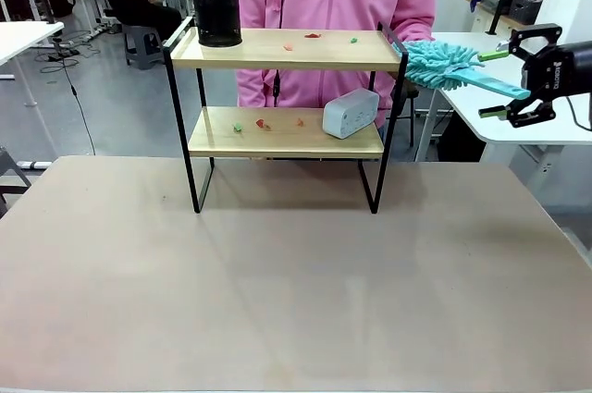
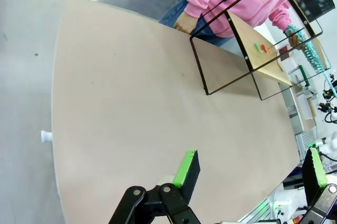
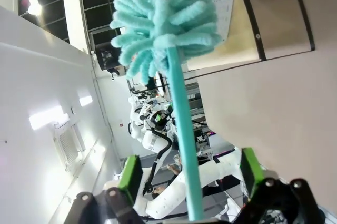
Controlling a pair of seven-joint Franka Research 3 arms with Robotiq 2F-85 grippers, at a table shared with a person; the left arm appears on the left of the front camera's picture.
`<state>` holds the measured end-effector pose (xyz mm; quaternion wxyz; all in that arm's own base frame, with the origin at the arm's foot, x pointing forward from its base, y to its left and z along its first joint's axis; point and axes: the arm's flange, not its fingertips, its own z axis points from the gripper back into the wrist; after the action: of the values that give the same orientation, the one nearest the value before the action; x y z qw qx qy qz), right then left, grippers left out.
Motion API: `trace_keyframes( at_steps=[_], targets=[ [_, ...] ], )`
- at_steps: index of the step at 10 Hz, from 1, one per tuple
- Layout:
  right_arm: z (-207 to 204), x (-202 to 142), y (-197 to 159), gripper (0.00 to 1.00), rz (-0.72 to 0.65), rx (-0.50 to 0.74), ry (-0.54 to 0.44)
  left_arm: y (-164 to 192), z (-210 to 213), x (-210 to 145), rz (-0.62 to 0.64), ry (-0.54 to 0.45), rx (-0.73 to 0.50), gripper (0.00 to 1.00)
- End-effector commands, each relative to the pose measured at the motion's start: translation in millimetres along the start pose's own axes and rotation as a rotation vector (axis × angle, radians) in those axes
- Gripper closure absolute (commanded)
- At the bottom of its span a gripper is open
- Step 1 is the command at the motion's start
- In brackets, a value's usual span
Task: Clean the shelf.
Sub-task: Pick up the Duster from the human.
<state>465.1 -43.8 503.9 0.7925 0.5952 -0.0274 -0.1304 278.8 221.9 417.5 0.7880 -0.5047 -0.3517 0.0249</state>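
Gripping: not yet; the right gripper [image 1: 495,85] has its fingers spread, and the duster handle [image 1: 507,89] runs between the pads without touching them.
Duster: its fluffy teal head [image 1: 439,65] is just beyond the fingertips. Soft head, stiff slim handle, probably light; pinch the bare handle.
Person's hand [image 2: 293,34]: at the head end, apparently supporting it.
Shelf [image 1: 268,60]: just past the duster head, on the table. Likely light and stiff on thin legs, apt to slide or tip; steady it by the top rail.
Obstacles: a grey box [image 1: 351,113] on the lower board nearer the hand, a black mesh cup [image 1: 215,11] at the upper board's far end, coloured scraps [image 1: 313,36] on both.
Left gripper [image 2: 251,166]: spread, empty, well apart from the shelf.
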Motion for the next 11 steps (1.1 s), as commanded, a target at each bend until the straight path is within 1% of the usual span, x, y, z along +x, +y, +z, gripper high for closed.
trace_keyframes(
  at_steps=[1, 2, 4, 5, 6, 7, 11],
  targets=[
    [0, 3, 8, 0.56, -0.013, 0.051, -0.015, 0, 0, 0, -0.023, -0.012, -0.015, 0.0],
    [0, 4, 6, 1.0, -0.017, 0.051, -0.02, 0, 0, 0, -0.023, -0.012, -0.015, 0.0],
    [0, 5, 3, 1.0, -0.017, 0.058, -0.036, 0, 0, 0, -0.023, -0.012, -0.015, 0.0],
    [0, 5, 2, 0.83, -0.013, 0.058, -0.039, 0, 0, 0, -0.023, -0.012, -0.015, 0.0],
    [0, 5, 0, 0.93, 0.002, 0.032, -0.06, 0, 0, 0, -0.023, -0.012, -0.015, 0.0],
    [0, 4, -1, 1.0, 0.006, 0.034, -0.056, 0, 0, 0, -0.023, -0.012, -0.015, 0.0],
    [4, 4, -6, 1.0, 0.023, 0.015, -0.086, 0, 0, 0, -0.023, -0.012, -0.015, 0.0]
  ],
)
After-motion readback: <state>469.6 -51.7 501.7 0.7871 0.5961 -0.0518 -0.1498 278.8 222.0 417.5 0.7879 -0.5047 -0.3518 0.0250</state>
